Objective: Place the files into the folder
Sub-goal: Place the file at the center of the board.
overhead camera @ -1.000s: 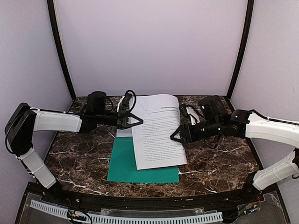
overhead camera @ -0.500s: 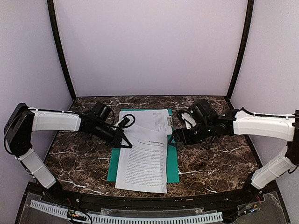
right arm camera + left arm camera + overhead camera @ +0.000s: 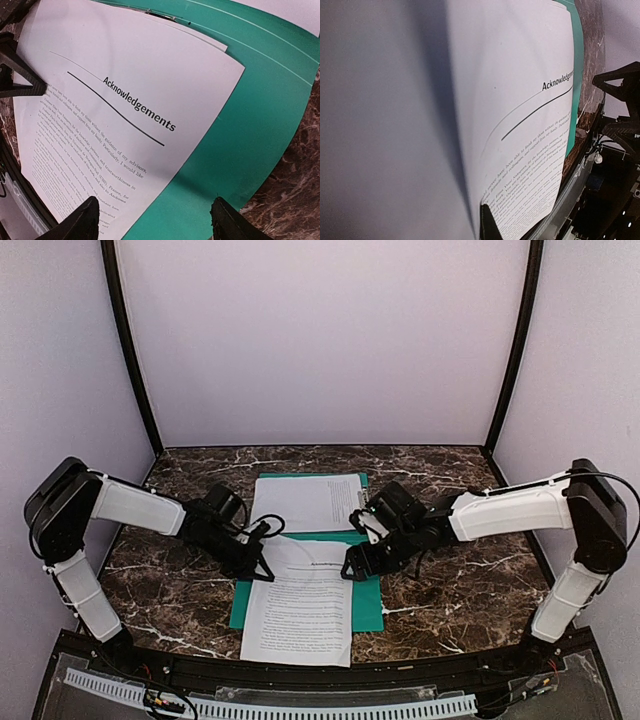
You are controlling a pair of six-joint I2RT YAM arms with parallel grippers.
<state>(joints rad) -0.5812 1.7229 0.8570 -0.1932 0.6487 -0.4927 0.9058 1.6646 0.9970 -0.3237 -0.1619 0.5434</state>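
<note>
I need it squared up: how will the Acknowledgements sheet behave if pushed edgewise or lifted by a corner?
Probably floppy: the Acknowledgements sheet bows in the left wrist view, so lifted by a corner it would likely droop. Pushed edgewise it may buckle rather than travel, though the smooth-looking folder should let it slide.

Left tool [image 3: 264, 571] and right tool [image 3: 350, 571] flank the sheet [image 3: 300, 612].
</note>
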